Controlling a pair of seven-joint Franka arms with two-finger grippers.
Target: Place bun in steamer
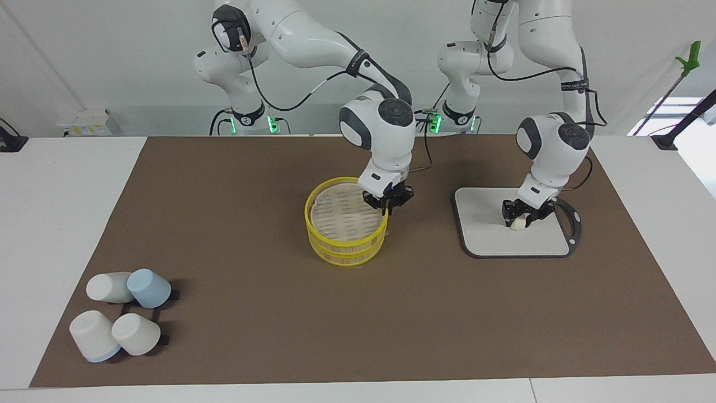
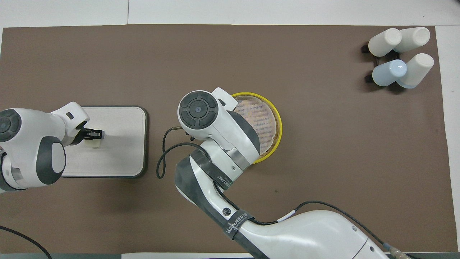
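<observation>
The small cream bun (image 1: pixel 518 224) lies on the grey board (image 1: pixel 486 238) toward the left arm's end of the table. My left gripper (image 1: pixel 521 219) is down on the board with its fingers closing around the bun (image 2: pixel 95 142). The yellow steamer (image 1: pixel 335 246) stands mid-table with only a round liner on its floor. My right gripper (image 1: pixel 386 207) is shut on the steamer's rim, on the side toward the board. In the overhead view the right hand hides that grip, and only part of the steamer (image 2: pixel 279 124) shows.
Several white and blue cups (image 1: pixel 120 313) lie on a black rack at the right arm's end, farther from the robots. The brown mat (image 1: pixel 425 313) covers the table. The board's dark rim has a loop handle (image 1: pixel 575 221).
</observation>
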